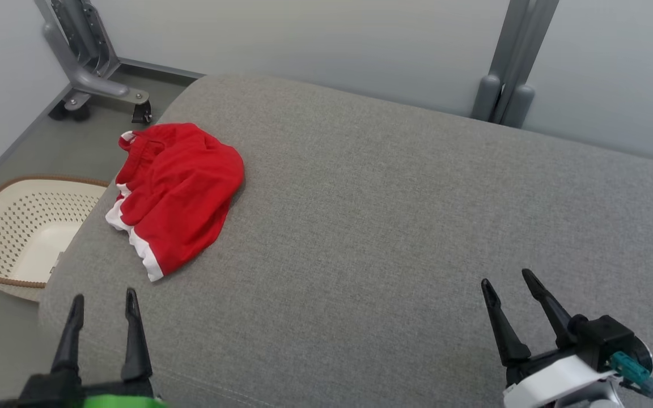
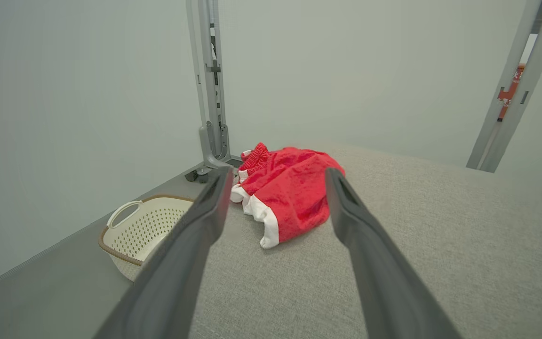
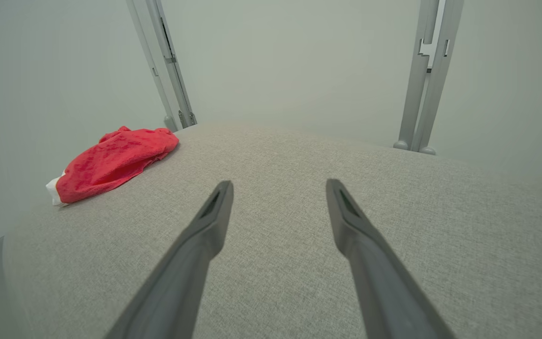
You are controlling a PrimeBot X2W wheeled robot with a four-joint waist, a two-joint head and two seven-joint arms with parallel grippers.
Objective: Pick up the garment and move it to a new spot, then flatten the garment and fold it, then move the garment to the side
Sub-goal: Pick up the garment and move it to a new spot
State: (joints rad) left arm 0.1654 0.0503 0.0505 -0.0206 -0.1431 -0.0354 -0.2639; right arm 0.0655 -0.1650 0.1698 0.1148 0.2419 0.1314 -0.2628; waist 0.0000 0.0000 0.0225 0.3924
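our left claw [image 1: 105, 294] and right claw [image 1: 507, 278] both stand wide and empty over the near edge of the bench [image 1: 360, 226], a ready pose, we judge, before the first pick. the garment [image 1: 176, 192], crumpled red with white trim, lies by the bench's left edge ahead of the left claw, above the basket [image 1: 20, 226] on the floor, so the left arm seems best placed to reach it.

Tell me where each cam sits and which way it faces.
Head view: on the head, looking down at the grey cushion and red garment; left gripper lower left, right gripper lower right.
Left wrist view: low by the cushion, facing garment and basket; left fingers frame it.
Right wrist view: low, facing across cushion to wall; right fingers.
Shared: garment in all three.
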